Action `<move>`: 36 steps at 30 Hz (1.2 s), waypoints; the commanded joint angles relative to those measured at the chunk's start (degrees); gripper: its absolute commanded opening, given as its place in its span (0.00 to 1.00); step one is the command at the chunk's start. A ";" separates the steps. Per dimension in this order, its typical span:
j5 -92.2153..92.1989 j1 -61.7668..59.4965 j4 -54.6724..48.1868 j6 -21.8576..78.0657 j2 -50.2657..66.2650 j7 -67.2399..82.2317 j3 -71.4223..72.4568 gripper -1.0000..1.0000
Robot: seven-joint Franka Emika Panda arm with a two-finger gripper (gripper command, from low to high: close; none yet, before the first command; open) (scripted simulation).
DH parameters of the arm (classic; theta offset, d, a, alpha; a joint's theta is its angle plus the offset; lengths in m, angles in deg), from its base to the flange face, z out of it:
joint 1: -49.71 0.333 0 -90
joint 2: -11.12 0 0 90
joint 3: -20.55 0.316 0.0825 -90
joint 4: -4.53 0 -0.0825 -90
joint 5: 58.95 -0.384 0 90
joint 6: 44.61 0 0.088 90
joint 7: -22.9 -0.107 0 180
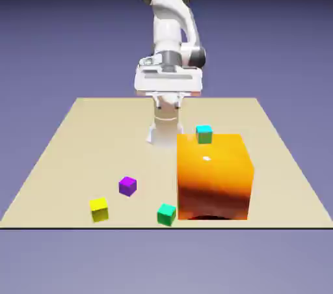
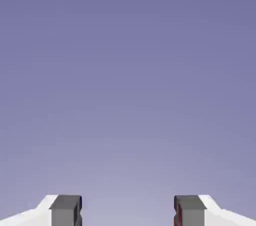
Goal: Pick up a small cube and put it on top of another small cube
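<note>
A green cube (image 1: 166, 214) sits nearest the camera, close to the table's (image 1: 65, 149) front edge and just beside the lower corner of a big orange block (image 1: 214, 176), on the exterior view's left of it. Further to that left lie a yellow cube (image 1: 99, 209) and, a little behind and between the 2, a purple cube (image 1: 127, 186); all 3 stand apart from each other on the tan surface. A teal cube (image 1: 204, 133) shows at the far top edge of the orange block, though whether it rests on the block or on the table behind it cannot be told. The white arm (image 1: 170, 32) stands upright near the middle of the table, its hand held high near the base, well away from every cube. In the hand view the gripper (image 2: 127, 211) has its 2 grey fingertips (image 2: 65, 211) spread wide with nothing between them, only plain blue-violet backdrop ahead
</note>
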State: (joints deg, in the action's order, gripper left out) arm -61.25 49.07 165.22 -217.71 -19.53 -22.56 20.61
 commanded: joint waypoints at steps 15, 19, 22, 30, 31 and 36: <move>-28.62 -16.53 -3.84 11.30 24.97 -37.38 0.74 0.50; -36.25 -20.94 -4.86 14.31 31.62 -47.35 0.94 0.50; -41.77 -24.13 -5.60 16.49 36.44 -54.56 1.08 0.50; -57.67 -27.88 -11.04 7.96 50.77 -40.85 9.18 0.50; -57.67 -27.88 -11.04 7.96 50.77 -40.84 9.18 0.00; -48.47 -25.71 -7.89 12.90 42.47 -48.79 4.49 0.00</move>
State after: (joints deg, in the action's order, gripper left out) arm -109.71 23.36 157.33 -204.85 22.94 -71.37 25.10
